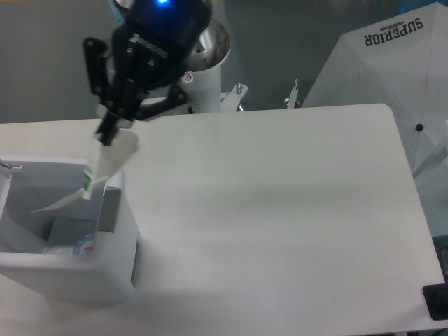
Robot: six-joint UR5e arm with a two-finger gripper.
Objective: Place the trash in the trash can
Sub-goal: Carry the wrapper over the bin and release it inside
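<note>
Up at the top left, the gripper (106, 133) has its fingers (103, 134) pinched together on the upper edge of the small white-green wrapper (105, 166), which hangs down slack from them over the right-hand rim of the trash can (115, 175). A green mark shows near the wrapper's lower end; a paler strip trails left over the can's opening (whether this is part of the same wrapper or blur is hard to tell). The wrapper's top edge is hidden behind the dark fingers, and the exact contact cannot be made out.

The gripper's body is dark with a blue light at the frame's top edge, and the arm above it is cut off. Behind it stands the arm's white pedestal (204, 77), partly covered by the gripper.

Inside the can, only a corner of the floor shows: a flat white barcode packet (66, 229) and the blue-and-white label of a round item, most of it hidden by the near wall. The can's left side runs out of frame. A grey tab (108, 208) sits on its right wall.

The white desk (280, 210) spreads to the right. Beyond its far right corner is a white fabric (392, 63) printed "SUPERIOR", and a dark object (437, 301) is clipped at the lower right.
</note>
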